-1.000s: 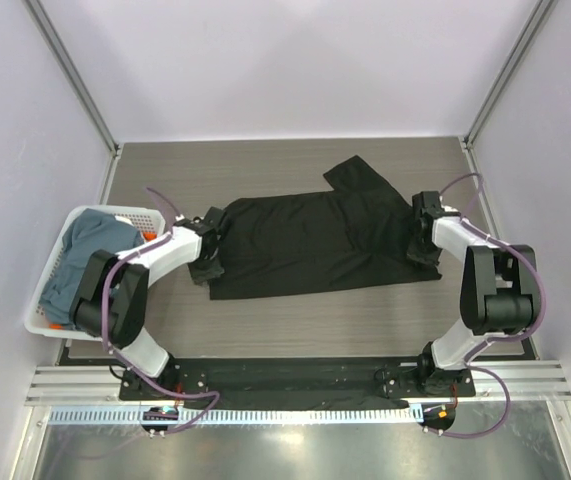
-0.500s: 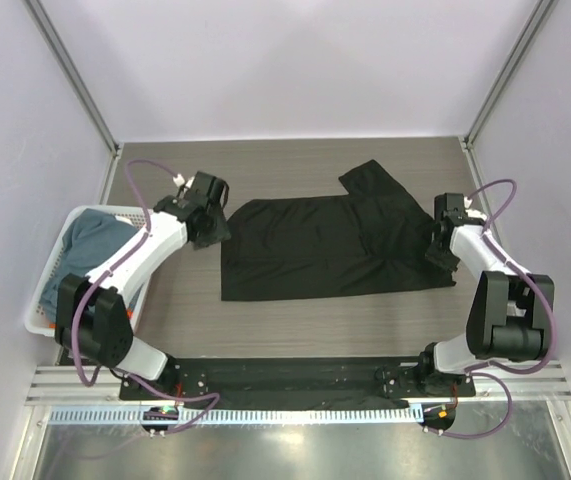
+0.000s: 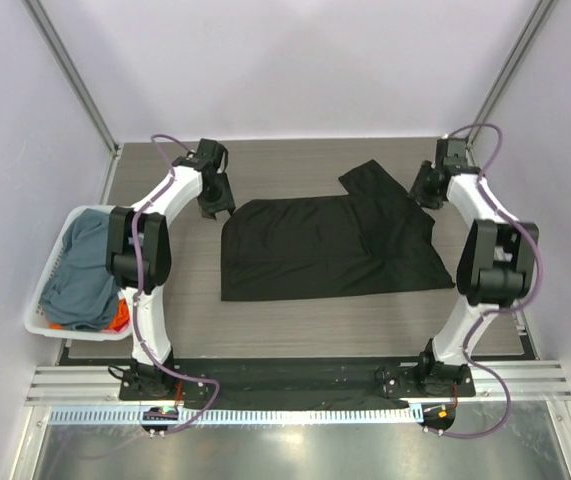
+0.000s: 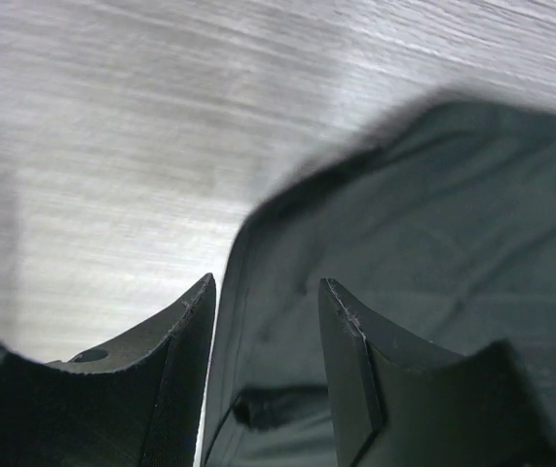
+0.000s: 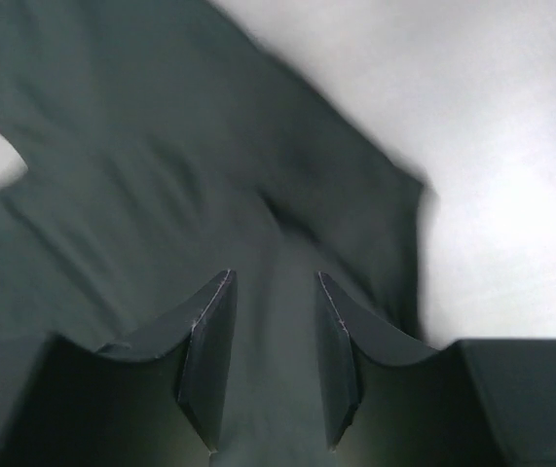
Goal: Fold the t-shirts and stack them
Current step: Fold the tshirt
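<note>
Top external view: the grey wood-grain bench [image 3: 295, 330] carries the black t-shirt [image 3: 325, 245], which lies spread flat across its middle with one sleeve pointing toward the far edge and its right side rumpled into a point. At the bench's left edge stands a white basket [image 3: 37, 318], holding a crumpled blue-grey t-shirt [image 3: 80, 265] with a bit of an orange t-shirt [image 3: 118, 318] showing at its near corner.

The left arm [image 3: 180, 185] reaches to the far left corner of the black shirt, and the right arm [image 3: 470, 192] reaches to its far right side, beside the raised sleeve.

Left wrist view: the left jaws stand apart above the shirt's corner, with the cloth edge running between them below and nothing pinched.

Right wrist view: the picture is blurred, but the right jaws appear parted over black cloth, gripping nothing.
</note>
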You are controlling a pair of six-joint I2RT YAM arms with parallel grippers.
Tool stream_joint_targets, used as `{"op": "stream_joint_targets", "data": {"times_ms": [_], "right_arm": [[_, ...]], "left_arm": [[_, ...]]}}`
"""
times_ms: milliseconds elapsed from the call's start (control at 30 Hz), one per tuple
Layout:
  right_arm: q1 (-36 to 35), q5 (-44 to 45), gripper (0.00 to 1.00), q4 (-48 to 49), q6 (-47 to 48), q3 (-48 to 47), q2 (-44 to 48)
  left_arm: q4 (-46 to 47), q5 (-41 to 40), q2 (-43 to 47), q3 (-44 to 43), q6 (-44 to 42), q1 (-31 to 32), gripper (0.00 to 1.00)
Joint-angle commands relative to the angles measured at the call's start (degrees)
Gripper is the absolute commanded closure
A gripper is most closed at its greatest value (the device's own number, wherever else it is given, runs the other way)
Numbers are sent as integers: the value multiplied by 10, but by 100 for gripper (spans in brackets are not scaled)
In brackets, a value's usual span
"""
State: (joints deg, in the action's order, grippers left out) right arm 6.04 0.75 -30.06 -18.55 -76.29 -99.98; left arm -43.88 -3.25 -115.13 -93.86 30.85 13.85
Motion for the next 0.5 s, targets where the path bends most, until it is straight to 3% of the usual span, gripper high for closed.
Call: {"op": "stream_joint_targets", "data": {"times_ms": [0,233,467], "right_arm": [[-2,-66,57,36,48,-92,-83],[-5,-142,52,78,71,-271,-241],[-17,-159,48,86,80,-452,-393]], "left_arm": [[-16,-3,-25,-47,-1,2,52],[-24,-1,-126,-147,3,1,53],[1,30,-179,-168,14,2,55]]}}
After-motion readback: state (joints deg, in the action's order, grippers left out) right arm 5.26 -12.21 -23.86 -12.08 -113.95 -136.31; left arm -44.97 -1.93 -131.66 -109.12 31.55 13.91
